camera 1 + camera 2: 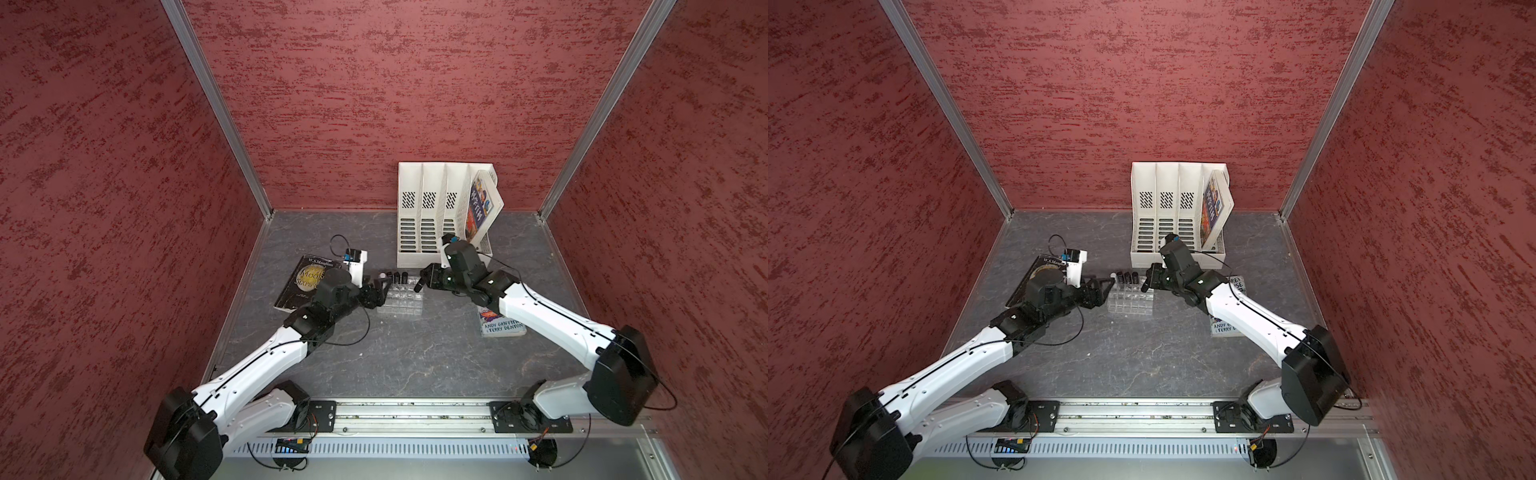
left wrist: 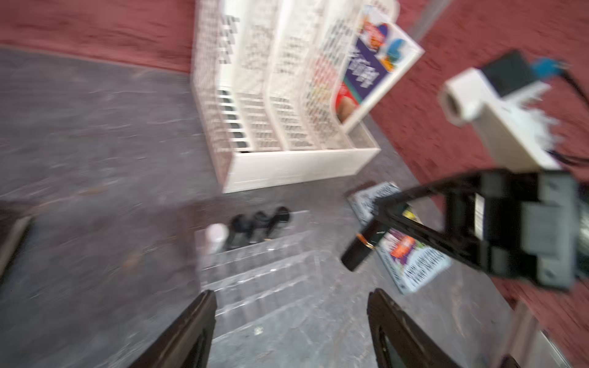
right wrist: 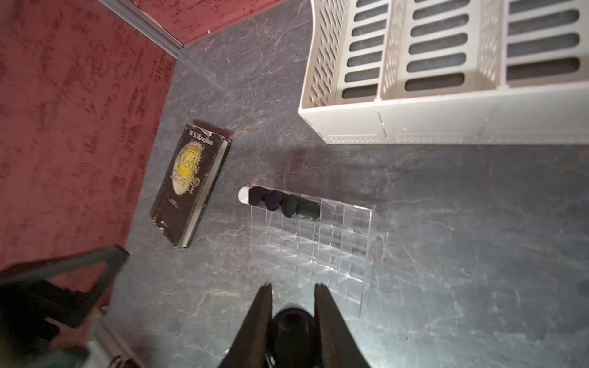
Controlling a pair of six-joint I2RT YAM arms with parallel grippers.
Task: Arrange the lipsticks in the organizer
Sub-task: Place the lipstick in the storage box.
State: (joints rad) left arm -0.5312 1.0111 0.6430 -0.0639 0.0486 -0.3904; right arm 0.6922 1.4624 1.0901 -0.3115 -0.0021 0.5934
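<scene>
While the fifth glossy black lipstick tube [image 2: 358, 251] hangs tilted in the clamped right pincer [image 3: 293, 288], its lower end points down-left at the right edge of the clear plastic grid organizer [image 1: 401, 305]. One white tube [image 1: 381, 275] and three black tubes [image 1: 399, 276] stand in the far row; neighbouring cells lie vacant. Left pincer [image 2: 291, 296] gapes empty alongside. Grey marbled bench [image 1: 415, 365], red textured walls [image 1: 415, 104].
</scene>
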